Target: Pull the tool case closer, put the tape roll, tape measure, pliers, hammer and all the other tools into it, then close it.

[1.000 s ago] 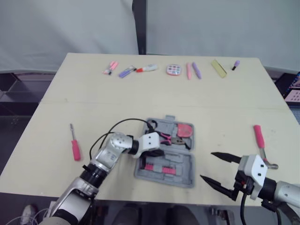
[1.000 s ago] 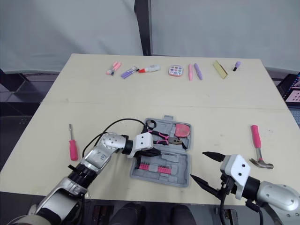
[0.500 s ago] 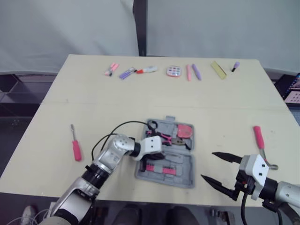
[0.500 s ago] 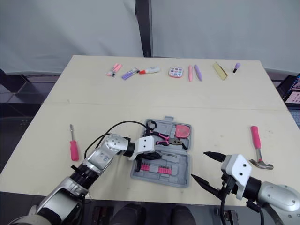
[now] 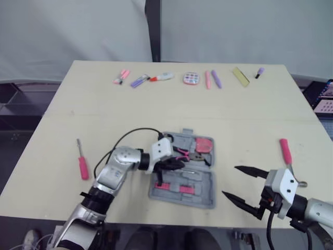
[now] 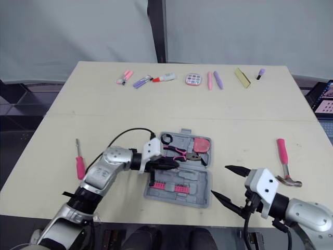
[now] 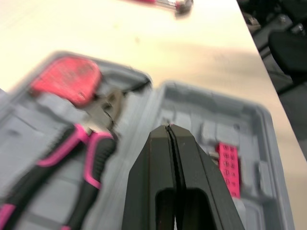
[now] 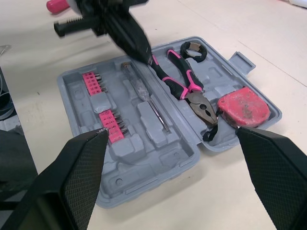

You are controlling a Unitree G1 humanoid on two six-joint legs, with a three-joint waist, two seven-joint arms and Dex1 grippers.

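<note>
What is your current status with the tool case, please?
Left gripper shut over open tool case; right gripper open, empty, beside it. Pliers inside. Hammer, screwdriver out on table.

No legible text or labels anywhere.

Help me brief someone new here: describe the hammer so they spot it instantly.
On the beige table, look to the robot's right of the open grey tool case, near the table's right edge. The hammer lies there, pink handle with a metal claw head, unlike the thin-shafted pink screwdriver on the left.
</note>
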